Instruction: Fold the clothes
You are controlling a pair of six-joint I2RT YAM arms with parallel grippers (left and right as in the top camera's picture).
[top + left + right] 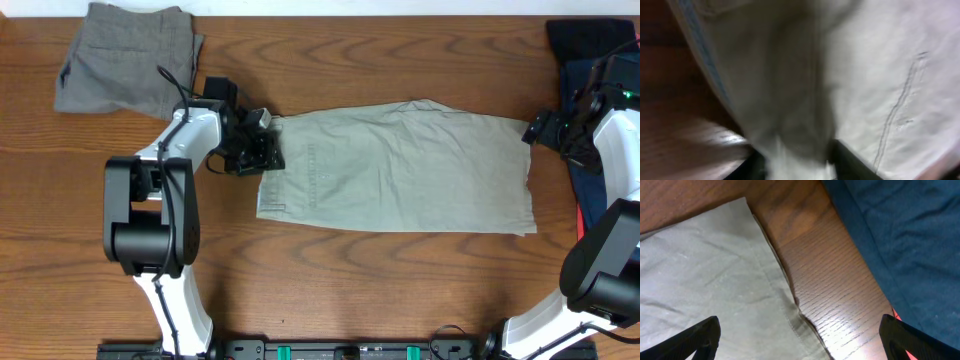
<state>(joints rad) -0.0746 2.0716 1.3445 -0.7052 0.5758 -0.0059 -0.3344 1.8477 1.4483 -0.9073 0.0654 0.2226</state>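
The clothes [400,165], pale khaki-green shorts, lie flat across the middle of the table with the waistband at the left. My left gripper [268,140] sits at the waistband's far left corner. In the left wrist view the blurred cloth [880,75] fills the middle and right of the frame, and a bunch of it is pinched between the two dark fingers of that gripper [797,167]. My right gripper [535,130] hovers at the shorts' far right hem corner. It [800,340] stands wide open over the hem edge [785,295] and bare wood, holding nothing.
Darker grey-brown shorts [125,58] lie at the back left corner. A navy garment [590,60] lies along the right edge, just right of the right gripper and filling the right side of its wrist view [900,240]. Bare wood table [380,290] shows in front.
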